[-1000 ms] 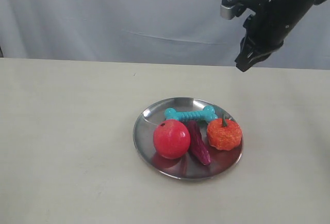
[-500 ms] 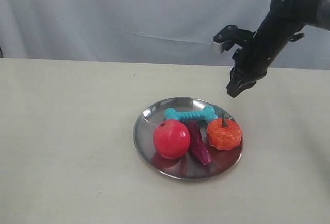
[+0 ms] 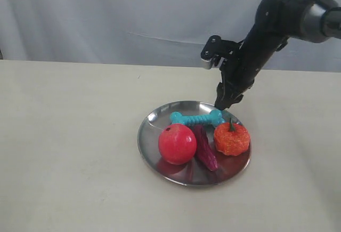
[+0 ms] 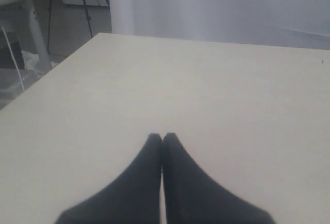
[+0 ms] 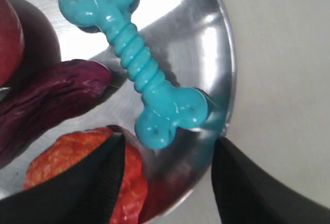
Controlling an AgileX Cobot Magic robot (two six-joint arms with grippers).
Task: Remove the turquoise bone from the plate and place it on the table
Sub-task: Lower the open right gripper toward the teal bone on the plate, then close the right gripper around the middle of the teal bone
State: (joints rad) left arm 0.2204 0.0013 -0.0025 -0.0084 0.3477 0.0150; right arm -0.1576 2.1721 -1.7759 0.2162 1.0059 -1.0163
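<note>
The turquoise bone [image 3: 197, 118] lies along the far side of the silver plate [image 3: 154, 119], behind the toy fruits. In the right wrist view the turquoise bone [image 5: 133, 60] rests on the plate [image 5: 214, 54] near its rim. My right gripper [image 3: 224, 102] hangs open just above the bone's right end and the plate's far rim. Its fingers [image 5: 242, 183] straddle that end without touching it, so the right gripper [image 5: 167, 144] holds nothing. My left gripper [image 4: 162, 137] is shut and empty over the bare table [image 4: 216, 90], out of the exterior view.
On the plate sit a red apple [image 3: 177, 143], a dark purple fruit [image 3: 205, 147] and an orange pumpkin [image 3: 231, 138]. The pumpkin [image 5: 67, 157] lies clear of the right fingers. The cream table [image 3: 69, 136] spreads all round; a grey-blue cloth [image 3: 133, 13] hangs behind.
The right arm has come down and to the left, from high at the back right to just above the bone's right end. The objects on the plate have not moved.
</note>
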